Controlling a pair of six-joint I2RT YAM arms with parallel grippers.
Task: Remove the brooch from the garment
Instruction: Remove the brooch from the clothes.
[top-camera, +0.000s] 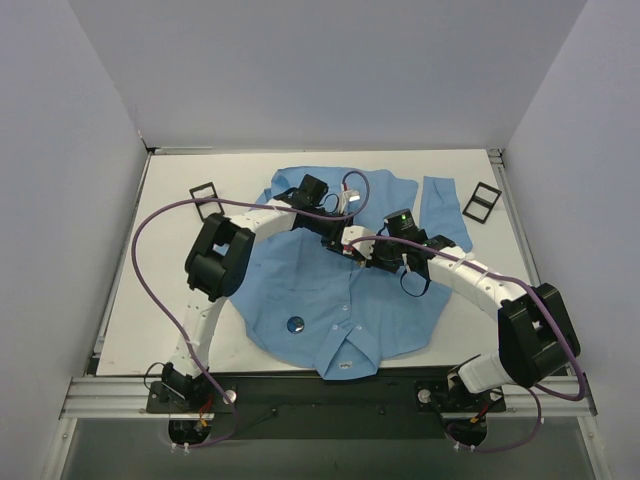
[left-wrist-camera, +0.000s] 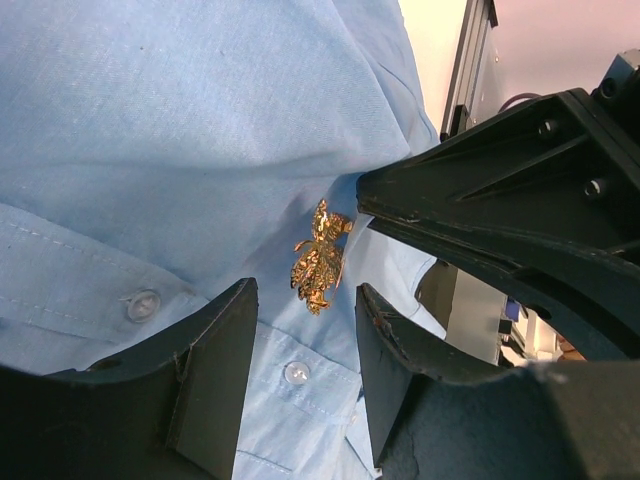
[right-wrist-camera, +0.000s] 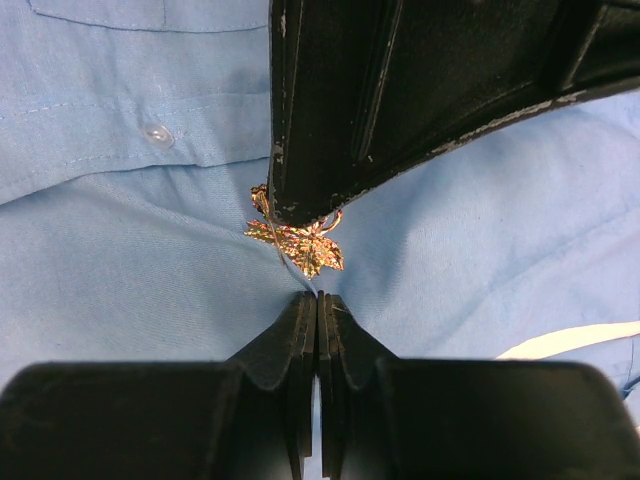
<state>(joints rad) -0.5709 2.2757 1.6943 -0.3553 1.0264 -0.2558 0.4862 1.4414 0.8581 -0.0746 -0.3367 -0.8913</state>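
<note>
The right gripper (right-wrist-camera: 317, 298) has its jaws pressed together, tips just below the gold leaf-shaped brooch (right-wrist-camera: 300, 245); whether they pinch cloth or pin is unclear. The left gripper (left-wrist-camera: 305, 300) stands with jaws apart, the brooch just beyond the gap. The brooch sits pinned on the garment (top-camera: 310, 285) beside the button placket, mid-shirt on the table (top-camera: 240, 165).

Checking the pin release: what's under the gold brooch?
Puckered shirt cloth lies under the brooch. Its pin and clasp are hidden behind it. From the right wrist, a left finger covers its top; the shut right fingers sit just below.
</note>
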